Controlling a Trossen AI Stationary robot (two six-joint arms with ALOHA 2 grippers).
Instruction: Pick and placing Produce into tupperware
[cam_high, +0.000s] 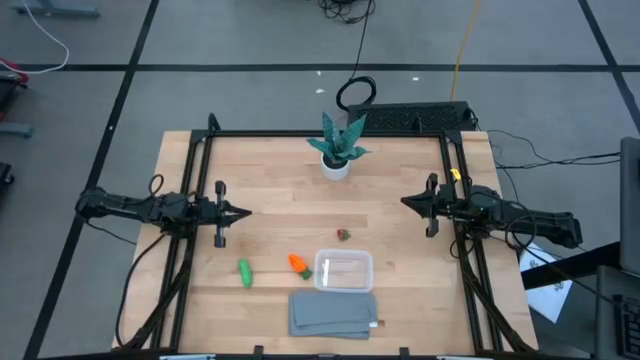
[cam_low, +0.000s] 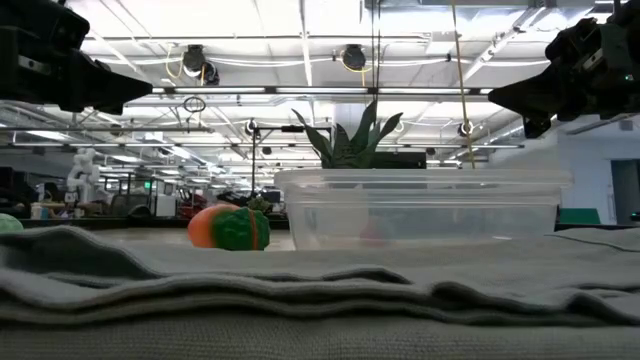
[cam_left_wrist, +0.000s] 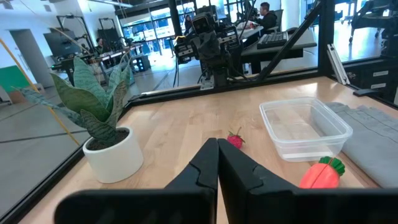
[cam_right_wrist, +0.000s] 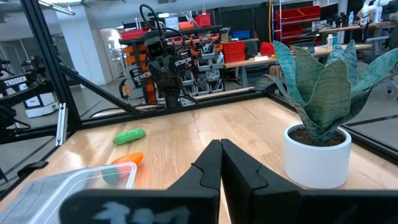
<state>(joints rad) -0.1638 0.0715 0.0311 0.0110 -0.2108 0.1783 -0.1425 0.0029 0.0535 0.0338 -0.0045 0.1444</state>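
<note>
The clear tupperware box (cam_high: 344, 270) stands empty near the table's front middle; it also shows in the left wrist view (cam_left_wrist: 305, 128). The orange carrot (cam_high: 299, 264) lies just left of it, the green piece (cam_high: 245, 272) farther left, the small red berry (cam_high: 343, 235) just behind the box. My left gripper (cam_high: 245, 212) is shut and empty at the table's left side, above the wood. My right gripper (cam_high: 405, 202) is shut and empty at the right side. Both point toward the table's middle.
A teal plant in a white pot (cam_high: 337, 150) stands at the far middle. A folded grey cloth (cam_high: 333, 313) lies at the front edge, just before the box. Black frame rails (cam_high: 195, 160) run along the table's left, right and far sides.
</note>
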